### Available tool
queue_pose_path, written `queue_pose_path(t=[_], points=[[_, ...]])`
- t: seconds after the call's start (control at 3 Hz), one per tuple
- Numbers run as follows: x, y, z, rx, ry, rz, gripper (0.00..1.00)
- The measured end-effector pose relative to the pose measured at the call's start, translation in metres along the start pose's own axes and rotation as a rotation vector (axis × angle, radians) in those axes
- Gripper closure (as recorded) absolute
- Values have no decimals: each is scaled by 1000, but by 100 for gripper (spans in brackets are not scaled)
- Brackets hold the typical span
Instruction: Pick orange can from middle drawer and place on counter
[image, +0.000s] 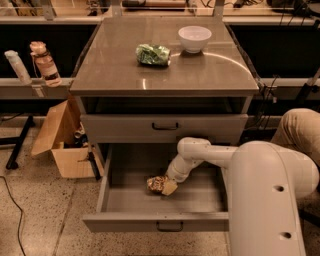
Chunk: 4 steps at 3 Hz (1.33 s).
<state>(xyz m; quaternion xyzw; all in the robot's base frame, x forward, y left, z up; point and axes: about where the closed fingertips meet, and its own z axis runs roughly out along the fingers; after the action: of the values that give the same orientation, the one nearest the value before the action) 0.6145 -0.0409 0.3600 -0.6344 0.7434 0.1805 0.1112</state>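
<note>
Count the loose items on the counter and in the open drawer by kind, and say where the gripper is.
Cans: 2, the orange can in the middle drawer, gripper at it, and the green can on the counter.
Bowls: 1, the white bowl on the counter.
Total: 3.

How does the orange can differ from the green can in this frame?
The orange can is in the open drawer, the green can up on the counter. The first is orange-gold with brown patches, the second green. The claw is right beside the orange can, far from the green one. Both are small and shiny.
</note>
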Motion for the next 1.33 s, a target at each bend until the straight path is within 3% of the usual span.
queue_pose_path(t=[0.67,1.33], points=[[12,20,-12,68,-21,25,100],[14,62,-71,201,-44,23,100]])
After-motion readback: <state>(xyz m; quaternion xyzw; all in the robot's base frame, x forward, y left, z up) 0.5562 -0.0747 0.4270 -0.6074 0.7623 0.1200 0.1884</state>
